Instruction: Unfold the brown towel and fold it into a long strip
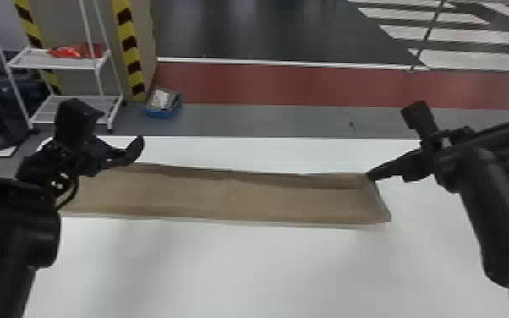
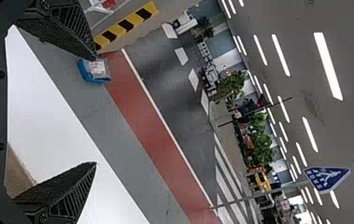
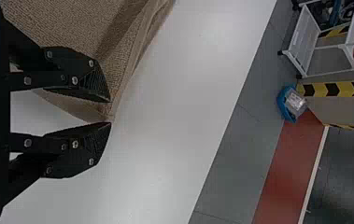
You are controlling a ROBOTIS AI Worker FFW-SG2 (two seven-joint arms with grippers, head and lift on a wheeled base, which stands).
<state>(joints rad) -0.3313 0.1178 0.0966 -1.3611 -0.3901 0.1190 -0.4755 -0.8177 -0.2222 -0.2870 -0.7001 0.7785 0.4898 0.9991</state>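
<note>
While a long brown towel of finely textured cloth (image 1: 224, 201) lies stretched between the robot's two arms on a smooth white table (image 1: 224, 270), the black two-fingered right gripper (image 3: 110, 111) reaches its far corner on that side, tips close but parted, with the cloth's edge showing in the narrow gap and no clear grasp on it. The placement suggests a corner being straightened or readied for a pinch, the fingers set around the fabric so that a small closing would catch it. At the opposite end, the matching black left gripper (image 2: 95, 111) stands wide open and empty, raised above the strip, its tips toward the far long edge, probably to leave the folded layers undisturbed. Between the grippers, and nearer the robot than their tips for most of its width, the towel already forms a narrow band, largely flat, with a darker crease running lengthwise near its far side. Beside the right gripper the end slants, and a paler layer peeks out there and along the near edge, slightly rippled. The strip looks all but complete; a careless pull at that corner could skew the layers.
</note>
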